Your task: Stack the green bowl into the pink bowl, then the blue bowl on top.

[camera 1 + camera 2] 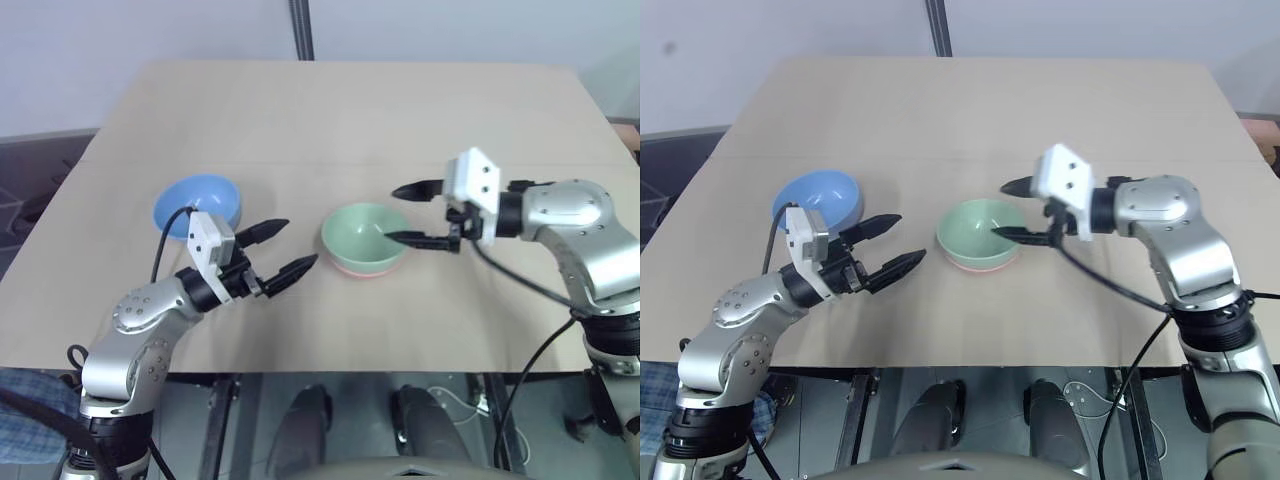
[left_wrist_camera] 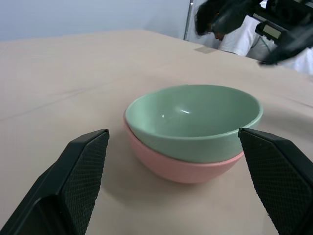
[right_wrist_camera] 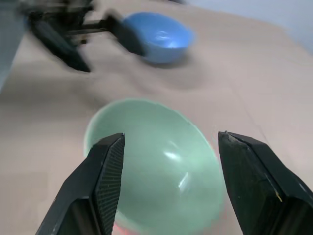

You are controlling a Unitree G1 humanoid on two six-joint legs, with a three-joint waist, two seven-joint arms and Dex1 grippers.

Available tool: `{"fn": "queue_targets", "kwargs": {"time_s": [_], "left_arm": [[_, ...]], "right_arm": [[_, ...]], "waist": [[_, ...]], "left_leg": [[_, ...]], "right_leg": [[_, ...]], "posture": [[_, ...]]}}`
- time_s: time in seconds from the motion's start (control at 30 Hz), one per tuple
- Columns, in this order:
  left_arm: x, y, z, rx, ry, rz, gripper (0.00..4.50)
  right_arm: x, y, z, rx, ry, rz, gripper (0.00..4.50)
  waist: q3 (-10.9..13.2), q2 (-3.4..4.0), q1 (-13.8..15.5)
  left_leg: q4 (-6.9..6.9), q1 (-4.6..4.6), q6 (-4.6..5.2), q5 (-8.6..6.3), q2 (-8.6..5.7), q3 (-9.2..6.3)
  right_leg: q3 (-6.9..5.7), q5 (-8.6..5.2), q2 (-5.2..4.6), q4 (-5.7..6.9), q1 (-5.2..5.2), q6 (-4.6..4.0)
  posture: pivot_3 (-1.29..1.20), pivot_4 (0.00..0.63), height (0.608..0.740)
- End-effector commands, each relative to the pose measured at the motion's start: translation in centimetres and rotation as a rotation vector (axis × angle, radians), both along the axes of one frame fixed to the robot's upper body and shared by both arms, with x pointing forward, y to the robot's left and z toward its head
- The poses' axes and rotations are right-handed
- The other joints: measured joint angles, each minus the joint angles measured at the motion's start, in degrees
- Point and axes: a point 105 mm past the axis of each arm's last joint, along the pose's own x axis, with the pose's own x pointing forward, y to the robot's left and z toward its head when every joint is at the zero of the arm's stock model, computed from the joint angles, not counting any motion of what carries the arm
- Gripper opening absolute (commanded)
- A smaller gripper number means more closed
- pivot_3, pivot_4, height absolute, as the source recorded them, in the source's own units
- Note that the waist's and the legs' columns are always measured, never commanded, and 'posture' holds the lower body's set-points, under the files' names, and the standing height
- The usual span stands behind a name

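The green bowl sits nested inside the pink bowl at the middle of the table; only the pink bowl's lower band shows under it. To their left the blue bowl stands alone. My left gripper is open and level, just left of the stacked pair and in front of the blue bowl. In its wrist view the fingers frame the green bowl and pink bowl. My right gripper is open at the stack's right rim, lower finger over the green bowl, holding nothing.
The beige table has wide bare room behind and to the right of the bowls. Its front edge runs just below my arms. A dark pole rises behind the far edge.
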Motion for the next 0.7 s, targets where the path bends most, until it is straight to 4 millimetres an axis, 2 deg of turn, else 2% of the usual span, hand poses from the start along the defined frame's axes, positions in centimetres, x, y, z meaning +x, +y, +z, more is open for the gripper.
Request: {"fn": "queue_targets", "kwargs": {"time_s": [0.03, 0.27, 0.43, 0.53, 0.7], "left_arm": [[0.6, 1.0, 0.7, 0.023, -0.036, 0.081, 4.5], [2.8, 3.1, 0.3, 0.129, -0.046, 0.216, 4.5], [3.8, 5.4, -0.3, 0.233, -0.024, 0.274, 4.5], [4.5, 7.1, -0.5, 0.278, -0.011, 0.323, 4.5], [5.1, 8.9, -1.6, 0.373, 0.037, 0.352, 4.5]], "right_arm": [[-0.5, -2.3, 1.1, 0.092, 0.026, -0.037, 3.16], [-1.8, -5.2, -0.4, 0.161, 0.123, -0.089, 3.16], [-2.0, -6.2, -1.3, 0.134, 0.114, -0.137, 3.16], [-2.3, -6.2, -1.2, 0.116, 0.091, -0.125, 3.16], [-2.5, -6.0, 0.4, 0.124, 0.051, -0.104, 3.16]], "waist": [[0.0, 0.0, -0.03], [0.0, 0.0, -0.09], [0.0, 0.0, -0.25], [0.0, 0.0, -0.26], [0.01, 0.01, -0.24]], "left_leg": [[0.0, 0.0, 0.0, 0.0, 0.0, 0.0], [0.0, 0.01, 0.0, 0.0, 0.01, 0.03], [0.0, 0.02, 0.0, 0.0, 0.02, 0.06], [-0.01, 0.04, 0.0, 0.0, 0.03, 0.07], [0.0, 0.03, 0.0, 0.0, 0.03, 0.07]], "right_leg": [[0.0, 0.0, 0.0, 0.0, 0.0, 0.0], [0.02, 0.0, 0.03, 0.02, 0.0, 0.0], [0.04, 0.0, 0.06, 0.02, 0.0, 0.01], [0.05, 0.0, 0.07, 0.02, 0.0, 0.01], [0.04, 0.0, 0.06, 0.01, 0.0, 0.01]], "posture": [[0.0, 0.15, 0.74], [0.0, 0.15, 0.74], [0.0, 0.15, 0.74], [0.0, 0.15, 0.74], [0.0, 0.15, 0.74]]}}
